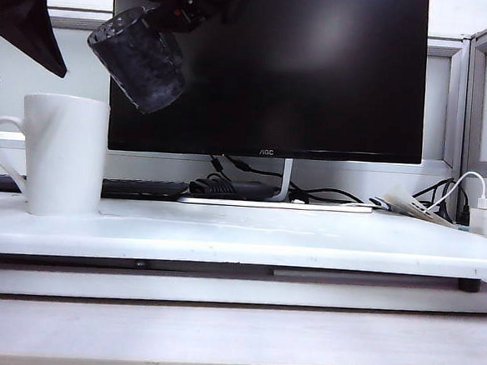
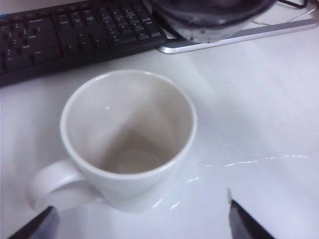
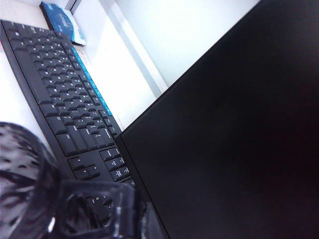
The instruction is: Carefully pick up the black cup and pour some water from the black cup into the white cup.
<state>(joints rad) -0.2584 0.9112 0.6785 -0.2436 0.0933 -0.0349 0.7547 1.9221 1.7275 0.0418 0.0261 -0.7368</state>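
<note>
Left gripper [image 2: 139, 221] wide apart, low; right gripper [image 1: 176, 11] clamped, raised.

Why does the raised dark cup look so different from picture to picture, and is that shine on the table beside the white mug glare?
Exterior view: the black cup, tilted above the white cup, shows dark against the monitor. Left wrist view: only its blurred rim shows; the glinting streaks on the table look like spilled water. Right wrist view: it is so close that it blurs, while the keyboard stays sharp.

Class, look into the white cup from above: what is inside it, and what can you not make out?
The white cup shows only its pale inner wall and bottom. Any clear water there cannot be made out. Spilled water glistens on the table beside it.
</note>
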